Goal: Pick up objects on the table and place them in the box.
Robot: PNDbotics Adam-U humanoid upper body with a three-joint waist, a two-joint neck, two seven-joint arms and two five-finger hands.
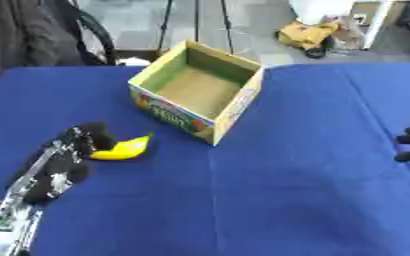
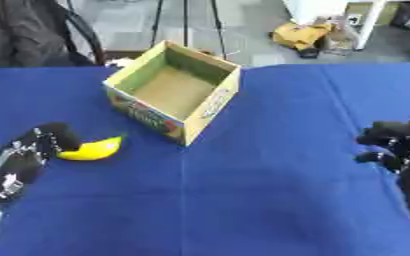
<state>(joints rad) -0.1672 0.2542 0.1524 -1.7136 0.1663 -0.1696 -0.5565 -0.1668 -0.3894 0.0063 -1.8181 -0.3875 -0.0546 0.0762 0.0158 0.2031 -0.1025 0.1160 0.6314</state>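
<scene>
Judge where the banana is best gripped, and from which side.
Grip the banana across its thick middle, coming from its left end, where the left hand already meets it. It lies flat on the blue table, ends curving up toward the box; the right hand is far off.

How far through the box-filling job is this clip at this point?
Nothing is done: the box shows only its bare floor. In hand: the left hand is at the yellow banana on the blue cloth, though whether it grips is unclear. Left: lifting it into the box. The right hand waits, fingers curled, at the right edge.
</scene>
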